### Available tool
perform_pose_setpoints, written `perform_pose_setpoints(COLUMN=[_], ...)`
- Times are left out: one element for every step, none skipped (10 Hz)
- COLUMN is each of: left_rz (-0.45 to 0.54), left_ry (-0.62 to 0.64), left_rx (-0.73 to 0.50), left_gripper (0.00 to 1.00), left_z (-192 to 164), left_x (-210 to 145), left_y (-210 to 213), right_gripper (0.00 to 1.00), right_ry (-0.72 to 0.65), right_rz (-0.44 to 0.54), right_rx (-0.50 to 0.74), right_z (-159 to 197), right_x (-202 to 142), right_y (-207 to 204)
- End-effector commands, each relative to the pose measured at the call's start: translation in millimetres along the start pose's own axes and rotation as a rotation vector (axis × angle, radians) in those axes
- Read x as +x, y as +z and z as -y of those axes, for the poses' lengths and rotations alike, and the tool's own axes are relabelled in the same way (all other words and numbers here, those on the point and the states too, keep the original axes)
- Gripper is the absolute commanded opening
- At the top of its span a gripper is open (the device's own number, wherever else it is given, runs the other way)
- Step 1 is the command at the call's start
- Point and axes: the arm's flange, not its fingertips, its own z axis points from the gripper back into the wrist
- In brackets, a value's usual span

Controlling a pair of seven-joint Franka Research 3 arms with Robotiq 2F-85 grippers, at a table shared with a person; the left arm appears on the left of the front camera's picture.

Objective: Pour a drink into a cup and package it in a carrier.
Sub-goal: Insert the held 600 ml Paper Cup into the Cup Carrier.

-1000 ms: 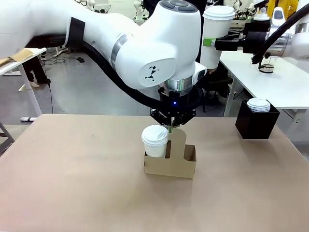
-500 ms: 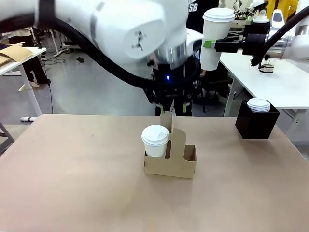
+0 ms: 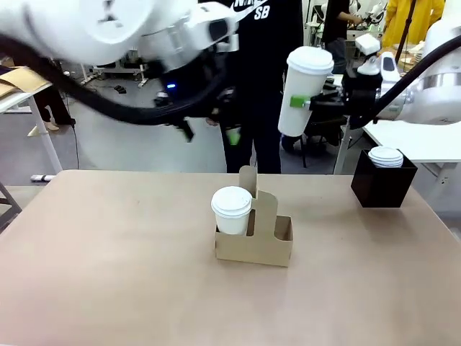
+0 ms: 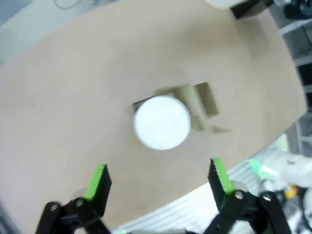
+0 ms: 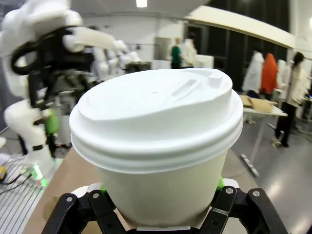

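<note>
**Lidded cup sits in carrier while second cup hangs in robot's grip**

A tall white paper cup (image 3: 231, 210) (image 4: 162, 122) with a white plastic lid stands in the left-hand hole of a brown cardboard carrier (image 3: 268, 244) (image 4: 204, 99) near the middle of the tan counter (image 3: 108, 252) (image 4: 63, 97). In the front view the carrier's tall handle tab rises just beside the cup, on its right and behind it.

The left gripper (image 3: 209, 133) (image 4: 158, 179) hovers high above the counter's far edge, up and to the left of the carrier, blurred in the front view. Its own camera looks straight down on the cup's round lid and the carrier. Its jaws stand wide apart, and their green pads (image 4: 99, 179) flank the view.

To the right, the right gripper (image 3: 302, 102) (image 5: 161, 187) holds a second lidded cup (image 3: 305, 86) (image 5: 156, 141) in the air, well above the counter and tilted slightly. Its jaws are clamped on the cup's side below the lid.

A black square box (image 3: 382, 187) stands at the counter's far right corner with a stack of flat white lids (image 3: 386, 156) on top. A person in a black top (image 3: 263, 43) stands at the far side.
</note>
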Motion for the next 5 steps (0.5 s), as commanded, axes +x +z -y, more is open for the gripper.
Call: perform_pose_setpoints(left_rz=[0.03,0.046,0.061,0.076,0.087], left_ry=[-0.098,-0.125,-0.16,-0.199,-0.21], left_rx=[-0.068,-0.071,-0.058,-0.034,0.026], left_gripper=[1.0,1.0,1.0,1.0,1.0], left_z=[-60,-84,-101,-109,-111], left_x=[-45,-58,-69,-77,-80], left_y=[-7,-8,-9,-12,-18], right_gripper=[0.8,0.8,0.8,0.8,0.8], right_ry=[0.061,0.044,0.027,0.008,-0.031], right_rz=[-0.009,-0.022,-0.035,-0.039,-0.03], right_rx=[0.132,0.2,0.235,0.24,0.266], right_z=[-29,-42,-52,-55,-53], right_x=[-11,-19,-26,-30,-31], right_y=[-17,-24,-26,-25,-23])
